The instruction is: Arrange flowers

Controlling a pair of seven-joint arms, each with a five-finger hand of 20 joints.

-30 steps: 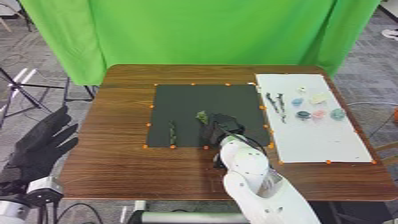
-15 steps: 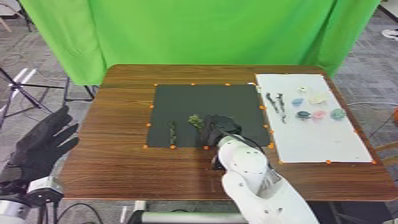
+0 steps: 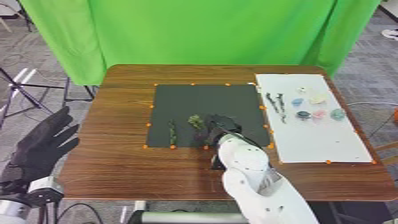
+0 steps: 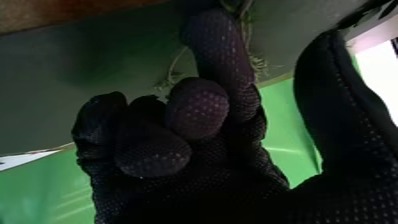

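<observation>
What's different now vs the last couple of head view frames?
The leafy sprig shifted slightly left and nearer the robot, then settled on the dark mat. The right hand has since eased a little right, uncovering more of its stem; the hand is still closed. Unchanged: left hand, the narrow sprig, the things on the white sheet.

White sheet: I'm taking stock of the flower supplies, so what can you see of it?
The white sheet is a long, paper-like rectangle lying flat on the table's right side, beside the black mat. Small orange dots mark its near edge. On its far half lie two dark twigs and, right of them, small pieces in blue, pink, teal and cream.
</observation>
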